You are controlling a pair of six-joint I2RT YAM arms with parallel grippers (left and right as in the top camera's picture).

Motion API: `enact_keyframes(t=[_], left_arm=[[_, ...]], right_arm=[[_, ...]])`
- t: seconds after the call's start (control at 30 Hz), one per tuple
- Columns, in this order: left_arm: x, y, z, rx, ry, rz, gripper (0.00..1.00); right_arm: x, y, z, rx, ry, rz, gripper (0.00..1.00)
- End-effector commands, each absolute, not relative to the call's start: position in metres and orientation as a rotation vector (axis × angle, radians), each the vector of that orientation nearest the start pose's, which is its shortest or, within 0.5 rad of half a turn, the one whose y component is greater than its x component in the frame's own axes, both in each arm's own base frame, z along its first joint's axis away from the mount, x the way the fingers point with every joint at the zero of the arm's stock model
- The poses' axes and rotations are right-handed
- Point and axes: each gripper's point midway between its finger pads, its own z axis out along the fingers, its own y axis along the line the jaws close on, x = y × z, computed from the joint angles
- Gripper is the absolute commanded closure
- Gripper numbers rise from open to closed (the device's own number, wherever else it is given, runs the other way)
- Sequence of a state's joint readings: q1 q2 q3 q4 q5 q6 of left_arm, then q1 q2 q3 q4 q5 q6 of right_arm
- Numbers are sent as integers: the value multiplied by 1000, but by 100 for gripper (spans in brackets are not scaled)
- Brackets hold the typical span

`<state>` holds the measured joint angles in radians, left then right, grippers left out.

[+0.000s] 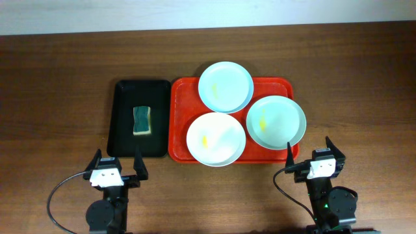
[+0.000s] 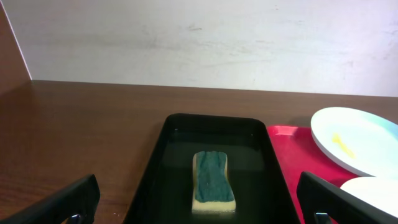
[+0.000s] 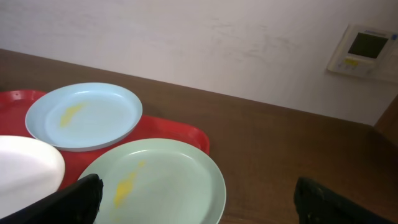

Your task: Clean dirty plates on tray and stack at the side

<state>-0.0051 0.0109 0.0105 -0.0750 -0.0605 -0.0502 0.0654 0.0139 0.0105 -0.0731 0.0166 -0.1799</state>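
Three plates lie on the red tray [image 1: 179,104]: a pale blue plate [image 1: 225,86] at the back, a white plate [image 1: 216,138] front left, a pale green plate [image 1: 275,121] front right. Each shows a small yellow smear. My left gripper [image 1: 116,168] is open and empty at the table's front, near the black tray. My right gripper [image 1: 309,155] is open and empty just in front of the green plate [image 3: 155,183]. The blue plate [image 3: 84,115] and the tray's rim [image 3: 186,132] also show in the right wrist view.
A black tray [image 1: 123,117] stands left of the red tray and holds a green-and-yellow sponge [image 1: 142,121], also seen in the left wrist view [image 2: 213,180]. A wall runs along the table's far side. A white wall panel [image 3: 364,50] hangs at the right.
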Motion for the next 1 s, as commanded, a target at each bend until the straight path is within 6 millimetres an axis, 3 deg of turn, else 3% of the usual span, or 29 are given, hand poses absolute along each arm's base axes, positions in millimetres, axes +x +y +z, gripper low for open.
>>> enact_keyframes(t=[0.0, 0.53, 0.73, 0.87, 0.97], left_arm=[[246, 12, 158, -107, 1641, 10, 1], [246, 11, 158, -100, 1641, 3, 0], [243, -34, 167, 101, 1608, -213, 1], [232, -70, 167, 272, 1599, -390, 1], [225, -83, 168, 335, 1586, -454, 1]], right_arm=[[246, 15, 155, -195, 1643, -90, 1], [246, 16, 155, -195, 1643, -89, 1], [246, 17, 155, -203, 1642, -81, 1], [244, 34, 157, -273, 1621, -3, 1], [242, 44, 159, -318, 1605, 46, 1]])
